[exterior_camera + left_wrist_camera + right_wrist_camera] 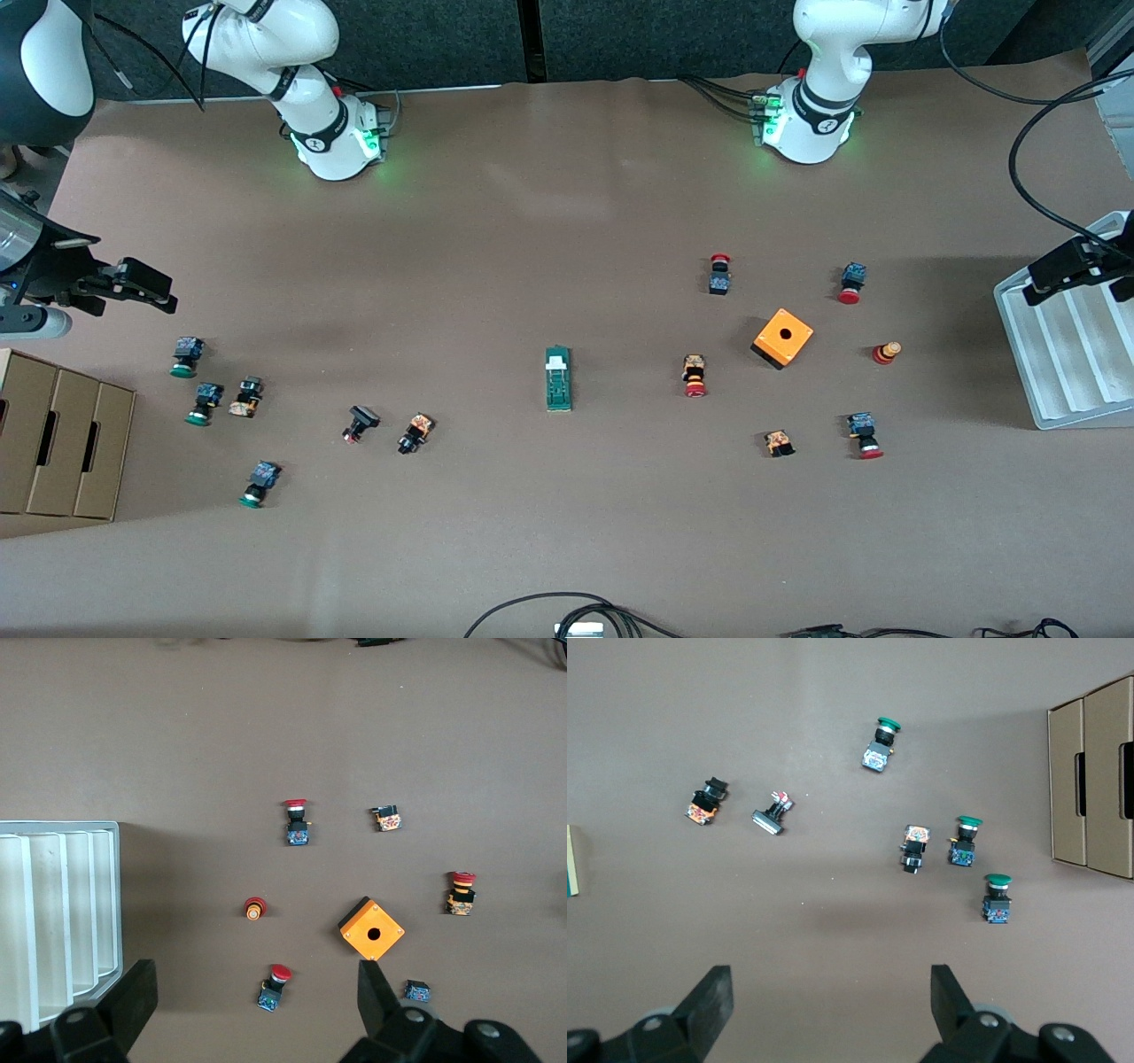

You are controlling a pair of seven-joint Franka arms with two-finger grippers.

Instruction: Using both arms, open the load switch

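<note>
The load switch [558, 379], a narrow dark-green block with a white piece at its end toward the robots, lies flat in the middle of the table. Only a sliver of the load switch [571, 861] shows at the edge of the right wrist view. My left gripper [1054, 273] hangs open over the corner of the white tray at the left arm's end, holding nothing; the left wrist view shows its fingers [137, 992] wide apart. My right gripper [152, 291] hangs open and holding nothing over the table at the right arm's end, fingers [716, 992] spread. Both are well away from the switch.
An orange cube box with a hole [782, 337] and several red-capped push buttons [695, 376] lie toward the left arm's end. Green-capped buttons [204, 403] lie toward the right arm's end, beside cardboard boxes [62, 434]. A white ribbed tray [1063, 354] stands under the left gripper. Cables lie along the near edge.
</note>
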